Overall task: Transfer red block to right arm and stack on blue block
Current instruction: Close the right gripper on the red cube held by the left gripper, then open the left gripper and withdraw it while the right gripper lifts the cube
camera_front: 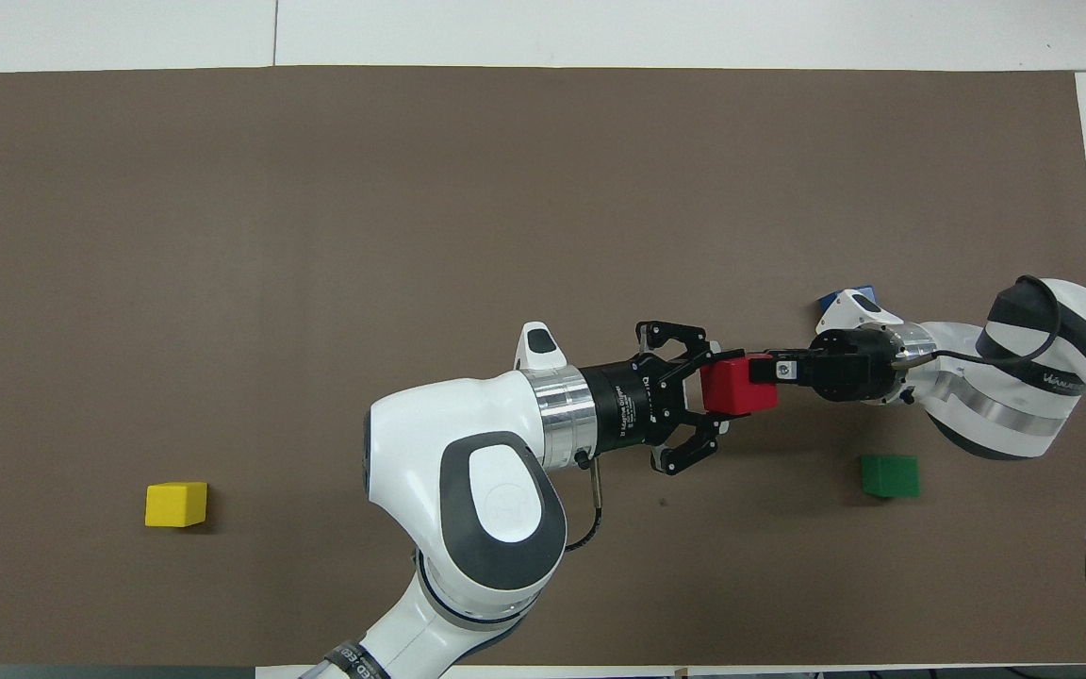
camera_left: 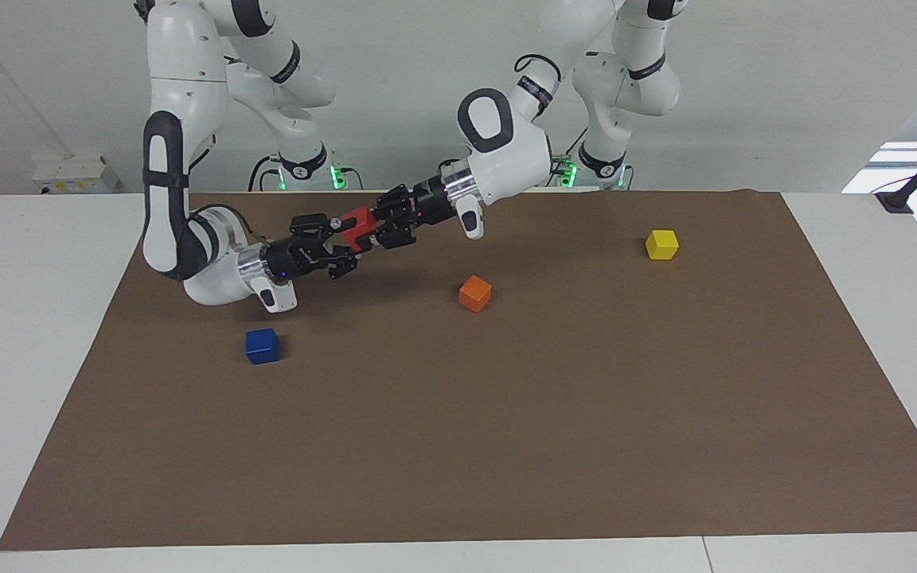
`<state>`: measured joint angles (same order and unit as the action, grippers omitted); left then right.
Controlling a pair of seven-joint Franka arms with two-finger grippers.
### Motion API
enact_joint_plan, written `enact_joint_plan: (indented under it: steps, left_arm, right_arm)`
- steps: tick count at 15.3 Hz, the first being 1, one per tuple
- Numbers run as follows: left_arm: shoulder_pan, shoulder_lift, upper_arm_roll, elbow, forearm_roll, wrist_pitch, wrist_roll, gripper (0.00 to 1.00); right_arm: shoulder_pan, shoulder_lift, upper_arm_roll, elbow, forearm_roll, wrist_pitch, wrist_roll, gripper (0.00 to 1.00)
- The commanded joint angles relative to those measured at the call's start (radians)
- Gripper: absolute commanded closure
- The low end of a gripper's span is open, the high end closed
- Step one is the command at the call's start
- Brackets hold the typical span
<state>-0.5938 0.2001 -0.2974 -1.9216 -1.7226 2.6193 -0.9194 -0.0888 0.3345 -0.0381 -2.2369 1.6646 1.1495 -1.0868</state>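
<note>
Red block (camera_left: 358,222) is gripped midair by both grippers, left gripper (camera_left: 376,225) and right gripper (camera_left: 345,236), above the brown mat (camera_left: 506,414). Blue block (camera_left: 262,346) is left sitting near the right arm (camera_left: 188,247).

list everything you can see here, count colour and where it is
red block: 1, red, in the air between the two grippers, gripped by both
blue block: 1, dark blue, on the mat toward the right arm's end
orange block: 1, orange, on the mat near the middle
yellow block: 1, yellow, on the mat toward the left arm's end
green block: 1, green, on the mat toward the right arm's end, nearer to the robots than the blue block
mat: 1, brown, covering the white table
left gripper: 1, black, shut on the red block
right gripper: 1, black, shut on the red block
</note>
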Motion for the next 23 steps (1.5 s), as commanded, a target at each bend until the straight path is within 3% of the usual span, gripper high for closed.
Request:
enact_joint_plan:
  steps: [1,4,5,6,10,17,20,23]
  left_arm:
    - [0.0,0.01,-0.003,0.021,-0.028,0.014,0.007,1.0]
    - [0.0,0.01,-0.002,0.021,-0.028,0.018,0.005,1.0]
    - [-0.001,0.009,-0.002,0.023,-0.026,0.019,0.004,0.41]
    - [-0.001,0.007,-0.002,0.023,-0.022,0.018,0.004,0.0]
    - [0.003,0.007,-0.002,0.033,-0.023,0.015,0.002,0.0]
    - [0.193,-0.01,0.004,0.024,-0.002,-0.162,0.001,0.0]
    - [0.302,-0.019,0.006,0.01,0.088,-0.276,0.0,0.0]
    - [0.425,-0.03,0.006,-0.004,0.291,-0.436,0.004,0.0]
  right_arm:
    - [-0.006,-0.014,0.004,-0.015,0.0,0.016,-0.01,1.0]
    - [-0.008,-0.014,0.004,-0.013,0.0,0.016,-0.008,1.0]
    - [-0.009,-0.014,0.004,-0.013,0.0,0.016,-0.008,1.0]
    - [-0.009,-0.014,0.004,-0.015,0.0,0.016,-0.008,1.0]
    - [-0.009,-0.014,0.004,-0.015,0.0,0.018,-0.008,1.0]
    - [-0.006,-0.014,0.004,-0.013,0.0,0.027,-0.008,1.0]
    - [-0.006,-0.014,0.004,-0.015,0.0,0.03,-0.008,1.0]
    - [-0.005,-0.014,0.004,-0.013,0.0,0.041,-0.01,1.0]
